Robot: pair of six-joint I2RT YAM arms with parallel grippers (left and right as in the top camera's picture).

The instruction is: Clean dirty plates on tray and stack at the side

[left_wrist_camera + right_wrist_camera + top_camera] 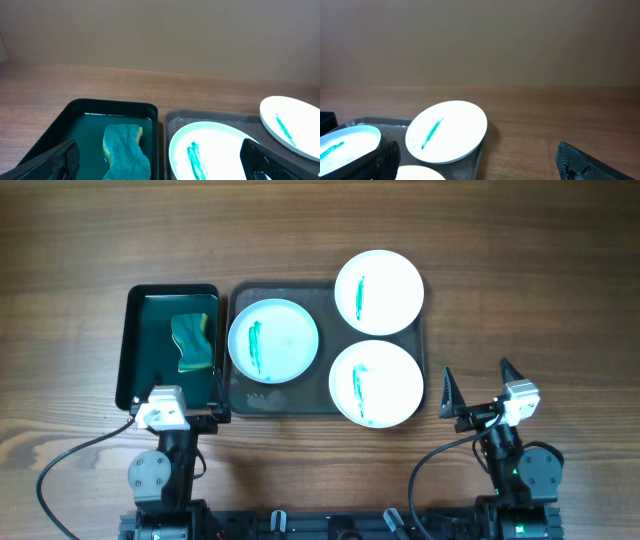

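Note:
Three white plates with teal streaks sit on the dark grey tray (322, 320): one at the left (273, 340), one at the back right (378, 291) overhanging the rim, one at the front right (376, 383). My left gripper (175, 404) is open and empty at the near end of the small black tray. In the left wrist view my left gripper (157, 167) frames both the sponge and the left plate (215, 145). My right gripper (478, 385) is open and empty over bare table right of the tray. In the right wrist view my right gripper (482, 165) faces the back-right plate (447, 130).
A small black tray (125, 345) with a teal inside holds a teal-and-yellow sponge (192, 340) just left of the grey tray. The sponge also shows in the left wrist view (125, 152). Wooden table lies all around.

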